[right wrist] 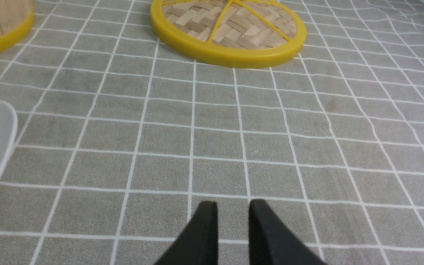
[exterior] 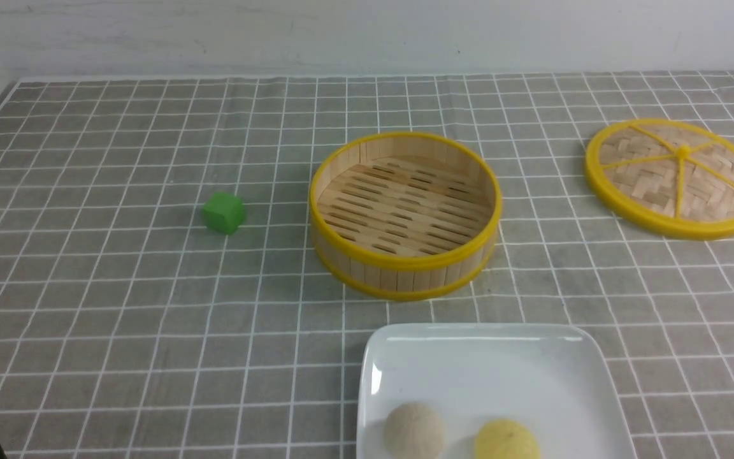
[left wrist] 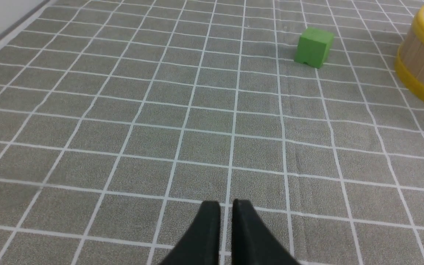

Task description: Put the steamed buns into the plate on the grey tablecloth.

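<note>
A grey tablecloth with a grid of thin white lines [exterior: 118, 344] covers the worktop. Seen from the front and taking the middle of that view as the clock's centre, a glossy white square plate [exterior: 558, 395] lies at five o'clock, its near edge cut off. A round bamboo steamer basket with yellow rims [exterior: 405, 280] stands just beyond the plate, at the middle of the view, its slatted floor showing. A round woven lid with a yellow rim and spokes [exterior: 717, 229] lies flat at two o'clock, well apart from the basket.

Both robot grippers are small in their wrist views. The right gripper [right wrist: 233, 206] has its fingers open, with cloth visible between them; the left gripper [left wrist: 228, 206] has its fingers slightly open, a narrow gap between them. Neither holds anything.

Two small round buns sit on the plate, side by side and apart: a cream-beige bun [exterior: 414, 431] and, at its three o'clock, a yellow bun [exterior: 507, 441]. Smallest, a green cube [exterior: 223, 213] rests at nine o'clock.
</note>
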You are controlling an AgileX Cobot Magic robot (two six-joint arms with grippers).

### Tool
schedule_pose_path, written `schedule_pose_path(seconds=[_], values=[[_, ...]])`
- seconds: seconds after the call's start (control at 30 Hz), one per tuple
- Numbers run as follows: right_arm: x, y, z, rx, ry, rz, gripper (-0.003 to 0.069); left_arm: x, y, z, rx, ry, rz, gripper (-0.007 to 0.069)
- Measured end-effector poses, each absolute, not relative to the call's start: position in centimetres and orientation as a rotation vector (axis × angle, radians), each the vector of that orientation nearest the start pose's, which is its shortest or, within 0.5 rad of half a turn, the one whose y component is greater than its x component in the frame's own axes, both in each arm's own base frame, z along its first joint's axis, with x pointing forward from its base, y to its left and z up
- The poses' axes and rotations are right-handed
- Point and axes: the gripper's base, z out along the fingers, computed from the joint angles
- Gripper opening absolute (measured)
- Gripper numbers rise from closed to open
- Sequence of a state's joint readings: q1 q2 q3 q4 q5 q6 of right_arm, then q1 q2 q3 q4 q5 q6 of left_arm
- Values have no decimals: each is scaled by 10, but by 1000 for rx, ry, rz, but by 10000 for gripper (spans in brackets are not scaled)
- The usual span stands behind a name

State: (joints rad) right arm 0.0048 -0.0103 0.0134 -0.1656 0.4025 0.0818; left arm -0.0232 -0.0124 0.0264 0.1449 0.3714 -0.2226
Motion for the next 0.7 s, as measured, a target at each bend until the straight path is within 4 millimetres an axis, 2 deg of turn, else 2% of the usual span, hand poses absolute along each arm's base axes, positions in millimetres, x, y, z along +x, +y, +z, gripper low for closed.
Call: schedule_pose_path(seconds=[0.7], values=[[52, -6, 174, -27, 1885, -106, 180, 53, 4, 172, -95, 1863, -25, 93]])
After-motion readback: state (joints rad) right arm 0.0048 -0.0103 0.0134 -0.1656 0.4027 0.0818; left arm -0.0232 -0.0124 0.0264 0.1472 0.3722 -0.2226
